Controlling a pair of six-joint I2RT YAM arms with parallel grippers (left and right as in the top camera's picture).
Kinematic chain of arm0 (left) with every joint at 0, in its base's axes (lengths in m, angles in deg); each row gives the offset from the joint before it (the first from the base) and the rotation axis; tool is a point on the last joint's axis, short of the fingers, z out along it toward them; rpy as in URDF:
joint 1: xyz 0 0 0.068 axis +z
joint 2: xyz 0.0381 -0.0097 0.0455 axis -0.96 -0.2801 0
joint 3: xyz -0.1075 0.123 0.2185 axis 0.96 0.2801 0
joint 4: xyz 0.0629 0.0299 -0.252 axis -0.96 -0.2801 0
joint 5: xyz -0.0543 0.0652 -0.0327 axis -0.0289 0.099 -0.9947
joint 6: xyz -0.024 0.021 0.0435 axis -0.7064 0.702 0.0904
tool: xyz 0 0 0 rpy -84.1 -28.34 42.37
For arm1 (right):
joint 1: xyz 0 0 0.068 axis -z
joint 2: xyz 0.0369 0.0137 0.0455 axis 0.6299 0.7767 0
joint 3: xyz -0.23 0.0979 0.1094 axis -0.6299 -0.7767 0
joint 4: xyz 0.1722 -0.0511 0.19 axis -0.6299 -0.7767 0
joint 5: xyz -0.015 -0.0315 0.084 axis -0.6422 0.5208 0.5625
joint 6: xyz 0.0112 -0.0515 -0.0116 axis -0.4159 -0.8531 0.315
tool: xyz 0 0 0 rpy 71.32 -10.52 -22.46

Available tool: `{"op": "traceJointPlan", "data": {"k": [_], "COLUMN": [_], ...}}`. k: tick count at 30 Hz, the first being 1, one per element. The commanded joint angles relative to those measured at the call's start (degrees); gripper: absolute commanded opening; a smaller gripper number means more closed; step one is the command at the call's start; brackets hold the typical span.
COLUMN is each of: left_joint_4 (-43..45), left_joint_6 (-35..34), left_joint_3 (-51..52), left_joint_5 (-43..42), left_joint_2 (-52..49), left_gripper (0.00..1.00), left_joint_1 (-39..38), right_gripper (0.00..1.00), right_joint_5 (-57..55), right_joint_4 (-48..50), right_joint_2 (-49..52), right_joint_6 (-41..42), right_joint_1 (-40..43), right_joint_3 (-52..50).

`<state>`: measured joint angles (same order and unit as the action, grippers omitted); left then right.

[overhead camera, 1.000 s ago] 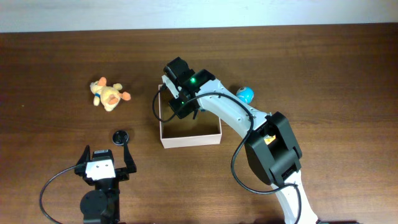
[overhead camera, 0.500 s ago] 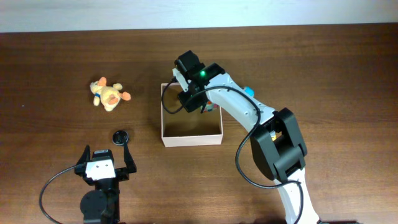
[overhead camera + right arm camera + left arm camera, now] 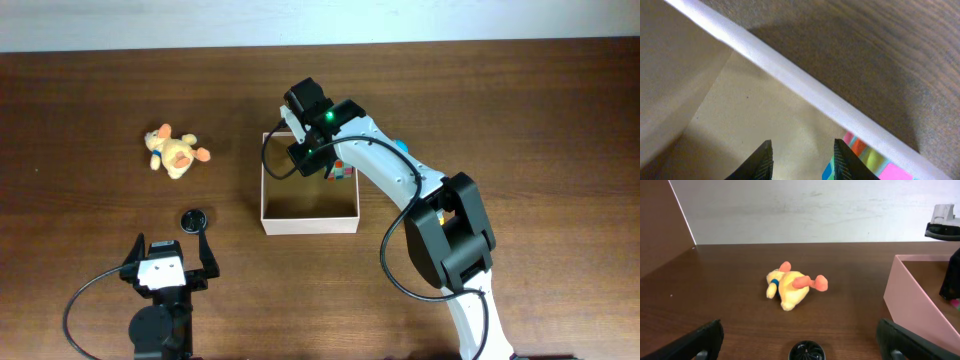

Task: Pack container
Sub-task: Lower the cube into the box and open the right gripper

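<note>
The container (image 3: 310, 224) is a square shallow box with white walls and a tan inside, in the middle of the table. My right gripper (image 3: 310, 160) hangs over its back left part. In the right wrist view the right gripper (image 3: 802, 162) has its jaws a little apart over the tan floor, with nothing between them. A multicoloured cube (image 3: 343, 172) lies in the box's back right corner, and the cube (image 3: 867, 159) sits just right of my right fingertip. My left gripper (image 3: 172, 247) rests wide open at the front left; the left wrist view shows the left gripper (image 3: 799, 331) empty.
A yellow-orange plush duck (image 3: 176, 153) lies left of the box, the same duck (image 3: 791, 286) ahead of the left gripper. A small black round thing (image 3: 194, 219) sits just before the left fingers. A blue object (image 3: 400, 147) peeks out behind the right arm.
My right arm has shifted right and back over the box, and the multicoloured cube has come into view in the back right corner. The left arm has not moved.
</note>
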<state>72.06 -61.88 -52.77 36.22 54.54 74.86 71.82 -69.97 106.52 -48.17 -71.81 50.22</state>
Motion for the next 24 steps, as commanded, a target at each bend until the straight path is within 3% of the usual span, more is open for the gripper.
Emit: {"op": "traceJointPlan", "data": {"k": [1, 24], "left_joint_4": [0.02, 0.02], "left_joint_6": [-0.35, -0.35], "left_joint_3": [0.26, 0.26], "left_joint_5": [-0.59, -0.59], "left_joint_2": [0.26, 0.26], "left_gripper": [0.99, 0.99], "left_joint_1": [0.04, 0.04], "right_gripper": [0.34, 0.34], "right_joint_5": [-2.29, -5.09], "right_joint_4": [0.68, 0.44], "right_joint_2": [0.66, 0.66], "right_joint_6": [-0.83, -0.98], "right_joint_1": [0.2, 0.72], "right_joint_3": [-0.31, -0.31]}}
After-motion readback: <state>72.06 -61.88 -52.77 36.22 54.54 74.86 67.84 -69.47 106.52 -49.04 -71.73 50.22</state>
